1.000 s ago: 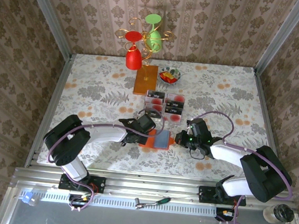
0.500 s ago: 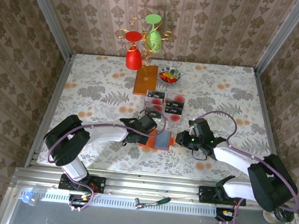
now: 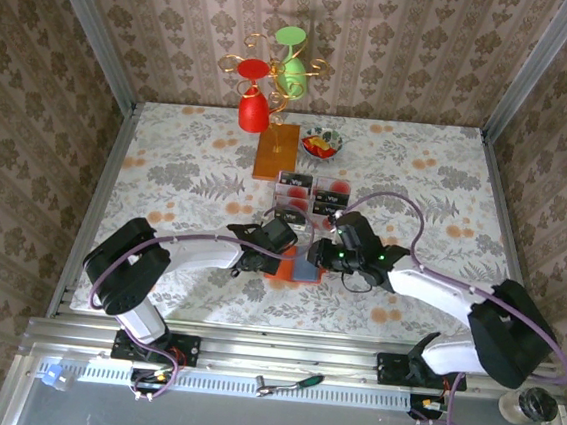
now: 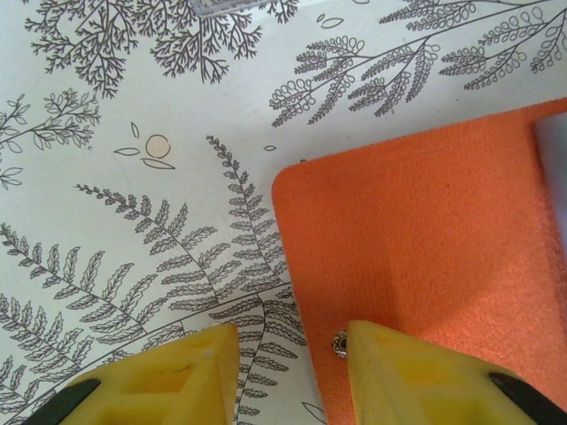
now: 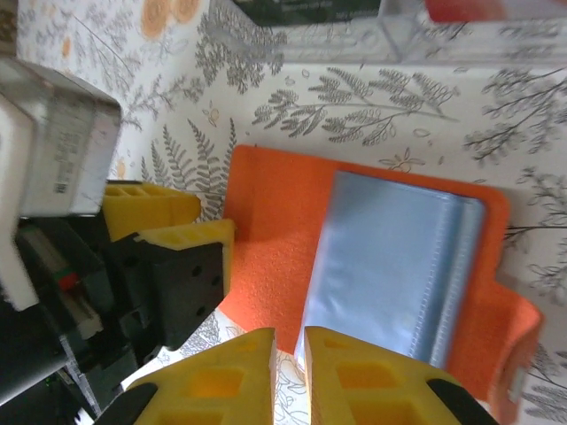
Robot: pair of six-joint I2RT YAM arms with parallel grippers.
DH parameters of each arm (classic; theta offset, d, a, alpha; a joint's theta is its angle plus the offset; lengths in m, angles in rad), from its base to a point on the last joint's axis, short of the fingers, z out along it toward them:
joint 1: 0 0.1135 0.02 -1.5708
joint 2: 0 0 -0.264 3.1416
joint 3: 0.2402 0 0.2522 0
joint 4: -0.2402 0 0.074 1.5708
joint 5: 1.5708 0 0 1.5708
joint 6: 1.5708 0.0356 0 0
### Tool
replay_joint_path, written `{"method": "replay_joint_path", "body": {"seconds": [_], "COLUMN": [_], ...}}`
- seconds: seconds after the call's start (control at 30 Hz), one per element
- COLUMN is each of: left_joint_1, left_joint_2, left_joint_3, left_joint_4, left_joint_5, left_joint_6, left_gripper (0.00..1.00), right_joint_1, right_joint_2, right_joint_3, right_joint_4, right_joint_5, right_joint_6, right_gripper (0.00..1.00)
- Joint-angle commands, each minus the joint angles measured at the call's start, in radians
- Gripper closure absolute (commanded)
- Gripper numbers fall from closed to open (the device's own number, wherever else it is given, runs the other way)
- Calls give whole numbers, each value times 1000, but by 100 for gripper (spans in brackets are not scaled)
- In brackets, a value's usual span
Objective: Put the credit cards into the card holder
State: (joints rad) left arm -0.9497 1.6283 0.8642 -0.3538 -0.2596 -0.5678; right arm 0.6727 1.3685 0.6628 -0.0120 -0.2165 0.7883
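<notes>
On either side of the open card holder (image 3: 286,271), both claws sit low over the bench (image 3: 167,166).
The orange holder lies flat and opened, its pale blue sleeve (image 5: 390,266) facing up. The left claw (image 4: 288,354) straddles the holder's edge on its own side, fingers part-way apart. One finger (image 4: 425,376) rests on the orange corner, the other is over the fern-print cloth, and nothing is pinched between them. The right claw (image 5: 290,350) hovers at the sleeve's corner, fingers almost together with a thin slit; whether they nip the sleeve I cannot tell. The credit cards (image 3: 312,199) sit in a clear tray (image 5: 354,40) just beyond the holder, black and red ones showing.
</notes>
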Motion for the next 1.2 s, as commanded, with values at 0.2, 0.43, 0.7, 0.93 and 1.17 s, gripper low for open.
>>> {"method": "replay_joint_path", "body": {"seconds": [0.2,0.43,0.7,0.93,1.17], "left_joint_1": [-9,-8,-9,-10,-11], "left_joint_2": [18,28,31,14,11], "left_joint_3": [29,35,33,41,63], "left_joint_4": [-25,-28,-27,-35,-42], "left_joint_5": [-18,-20,-17,-20,-20], "left_joint_6": [20,23,19,23,25], "left_gripper": [62,62,62,62,62], "right_joint_1": [-54,-84,-102,-96,-69], "right_joint_2": [99,83,104,-19,-35], "right_joint_3": [-39,-123,-192,-155,-52], "right_joint_4": [44,112,206,116,10], "right_joint_5": [62,54,29,30,20], "right_joint_6": [-15,10,45,17,-35], "right_gripper": [86,86,86,86,87]}}
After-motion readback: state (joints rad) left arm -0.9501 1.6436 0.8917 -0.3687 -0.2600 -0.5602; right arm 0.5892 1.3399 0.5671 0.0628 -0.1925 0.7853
